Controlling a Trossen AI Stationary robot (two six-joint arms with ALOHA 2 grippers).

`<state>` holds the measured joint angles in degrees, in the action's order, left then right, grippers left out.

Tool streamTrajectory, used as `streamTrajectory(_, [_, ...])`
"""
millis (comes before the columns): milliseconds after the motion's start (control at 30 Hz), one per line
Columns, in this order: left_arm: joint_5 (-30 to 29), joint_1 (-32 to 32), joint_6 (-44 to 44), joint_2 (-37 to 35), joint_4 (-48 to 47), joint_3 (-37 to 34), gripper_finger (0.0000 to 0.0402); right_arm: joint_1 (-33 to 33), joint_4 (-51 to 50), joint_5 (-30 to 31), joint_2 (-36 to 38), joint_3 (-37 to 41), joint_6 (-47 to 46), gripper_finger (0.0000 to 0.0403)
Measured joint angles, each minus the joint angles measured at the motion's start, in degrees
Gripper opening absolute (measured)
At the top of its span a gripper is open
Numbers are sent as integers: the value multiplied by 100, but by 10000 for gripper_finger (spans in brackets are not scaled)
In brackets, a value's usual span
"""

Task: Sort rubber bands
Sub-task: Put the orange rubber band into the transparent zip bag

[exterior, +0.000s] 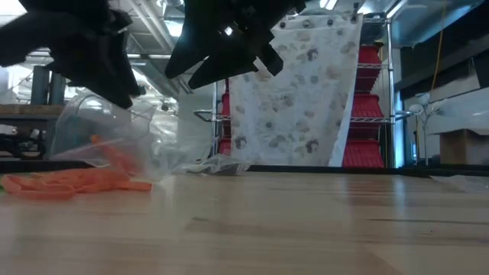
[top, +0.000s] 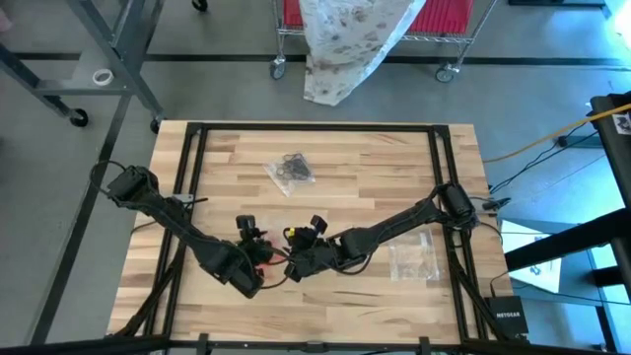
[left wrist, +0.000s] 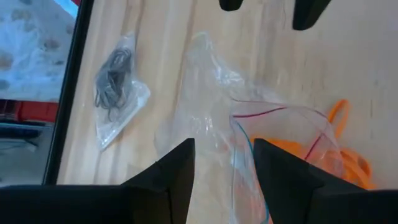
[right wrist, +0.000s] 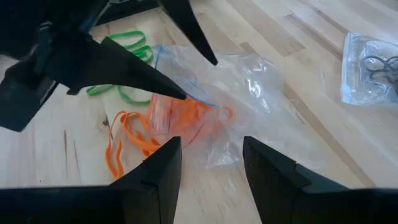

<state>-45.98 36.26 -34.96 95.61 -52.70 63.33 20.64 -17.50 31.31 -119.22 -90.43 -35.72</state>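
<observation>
Near the desk's (top: 385, 158) middle, L gripper (left wrist: 221, 165) is hanging spread over a clear bag (right wrist: 236, 93) w/ orange bands (right wrist: 134, 140) spilling out; green bands (right wrist: 127, 46) beside. R gripper (right wrist: 208, 165), apart too, is hovering alongside, probably gripping nothing. Black-band bag (top: 290, 170) is lying toward the far edge, bare wood around.

Three clear bags (top: 292, 171), two arms (top: 394, 225), three band colours.

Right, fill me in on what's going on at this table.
Two robot arms are sorting rubber bands into clear bags. Both meet at the middle of the table over an open clear bag that has orange bands in it. The left tool stands open at the bag's mouth; the right tool is open beside it. Green bands lie loose. A bag of black bands sits apart.
</observation>
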Motion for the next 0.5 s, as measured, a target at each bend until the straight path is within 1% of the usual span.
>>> streamTrajectory(67, [37,43,-36,0,-35,71,155,0,-6,-2,0,0,8,163])
streamTrajectory(233, [60,208,-355,0,-95,510,155,0,-7,-5,0,0,63,163])
streamTrajectory(333, [104,363,-245,0,-91,753,155,2,-15,-79,2,0,182,163])
streamTrajectory(500, [639,726,-372,0,-119,1021,155,42,-140,-226,2,0,443,163])
